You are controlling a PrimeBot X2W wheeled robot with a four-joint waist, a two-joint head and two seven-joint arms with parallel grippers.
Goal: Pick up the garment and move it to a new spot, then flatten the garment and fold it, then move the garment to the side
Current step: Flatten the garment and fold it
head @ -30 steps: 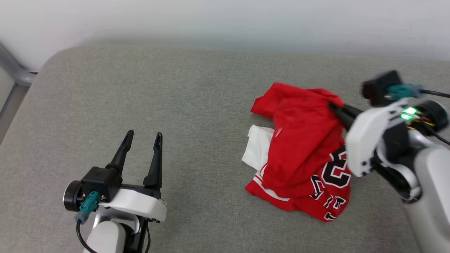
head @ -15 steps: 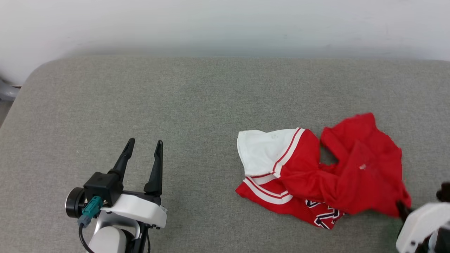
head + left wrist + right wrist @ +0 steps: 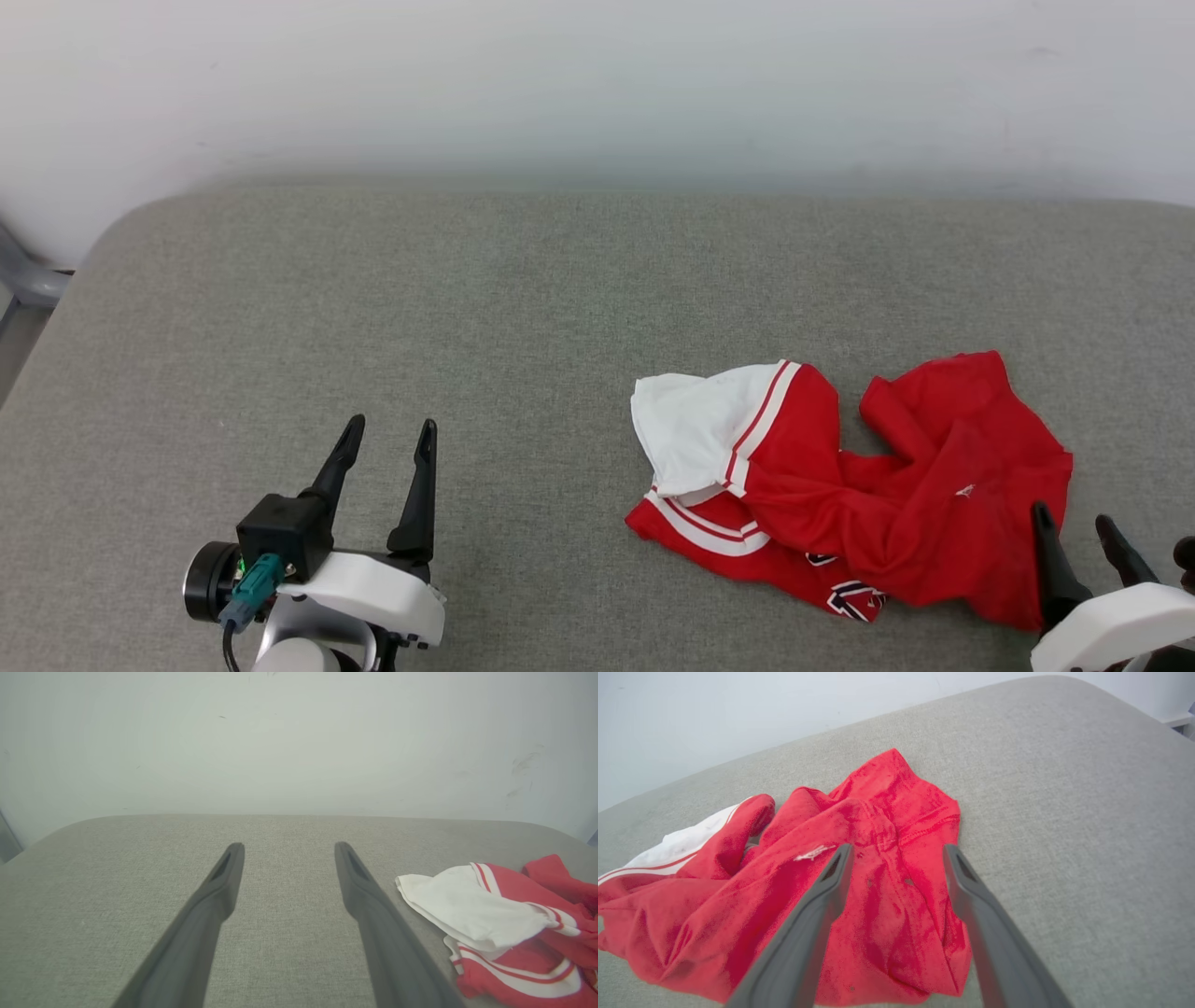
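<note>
The garment (image 3: 887, 504), a red jersey T-shirt with a white sleeve and striped trim, lies crumpled on the grey cushion at the lower right of the head view. A bit of its black lettering peeks out at its near edge. My right gripper (image 3: 1074, 537) is open at the lower right corner, its fingers just over the shirt's near right edge; in the right wrist view the garment (image 3: 859, 882) lies under and between the open fingers (image 3: 896, 854). My left gripper (image 3: 390, 434) stands open at the lower left, empty, well left of the shirt (image 3: 504, 924).
The grey upholstered surface (image 3: 420, 308) runs wide to the left and back, ending at a white wall (image 3: 597, 84). Its rounded left corner shows a grey metal frame (image 3: 23, 280) beyond it.
The right gripper, shut on the shirt a second ago, dragged it toward the near right, then let go and now stands open. The head camera tilted, shifting the whole picture.
</note>
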